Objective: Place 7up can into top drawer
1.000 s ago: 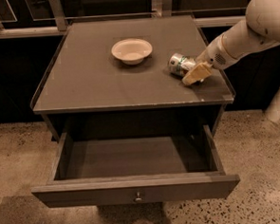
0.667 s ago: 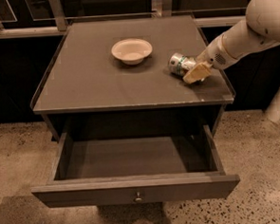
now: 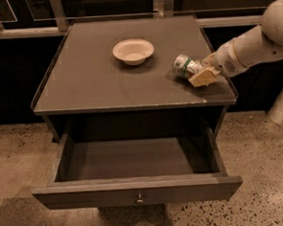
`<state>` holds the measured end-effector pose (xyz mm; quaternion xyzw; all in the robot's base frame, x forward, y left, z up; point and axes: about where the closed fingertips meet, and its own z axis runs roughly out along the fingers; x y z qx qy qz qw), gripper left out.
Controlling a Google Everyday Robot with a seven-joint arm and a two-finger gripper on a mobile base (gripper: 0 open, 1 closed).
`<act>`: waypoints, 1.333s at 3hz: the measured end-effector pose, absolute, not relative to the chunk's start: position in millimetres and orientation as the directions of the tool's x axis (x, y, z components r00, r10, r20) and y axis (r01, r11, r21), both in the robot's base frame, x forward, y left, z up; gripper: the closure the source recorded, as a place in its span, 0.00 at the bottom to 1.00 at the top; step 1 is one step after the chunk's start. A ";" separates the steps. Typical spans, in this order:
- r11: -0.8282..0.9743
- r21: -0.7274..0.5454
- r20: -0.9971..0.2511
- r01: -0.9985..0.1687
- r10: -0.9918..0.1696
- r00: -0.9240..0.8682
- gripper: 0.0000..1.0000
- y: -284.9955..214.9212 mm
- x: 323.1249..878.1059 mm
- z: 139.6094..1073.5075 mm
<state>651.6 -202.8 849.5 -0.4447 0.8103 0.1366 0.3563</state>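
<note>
The 7up can (image 3: 183, 66) lies on its side on the cabinet top, right of centre, its silvery end facing left. My gripper (image 3: 200, 72) comes in from the right on a white arm; its cream fingers (image 3: 202, 76) sit around the can's right end, low on the top. The top drawer (image 3: 137, 193) is pulled fully out below the cabinet top, its flat front panel with a small round knob (image 3: 139, 199) at centre. The drawer's inside shows nothing in it.
A shallow cream-white bowl (image 3: 133, 51) stands on the cabinet top (image 3: 96, 84) left of the can. The top has a raised rim along its left and right edges. Speckled floor surrounds the cabinet. A white post (image 3: 281, 101) stands at the right.
</note>
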 end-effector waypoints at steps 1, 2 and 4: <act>0.594 -0.086 -0.801 -0.800 -0.518 -0.298 1.00 -189.1 602.7 874.3; 0.665 -0.006 -0.848 -0.747 -0.400 -0.349 1.00 -196.8 554.4 857.1; 0.765 0.166 -0.829 -0.622 -0.234 -0.509 1.00 -210.7 485.6 805.6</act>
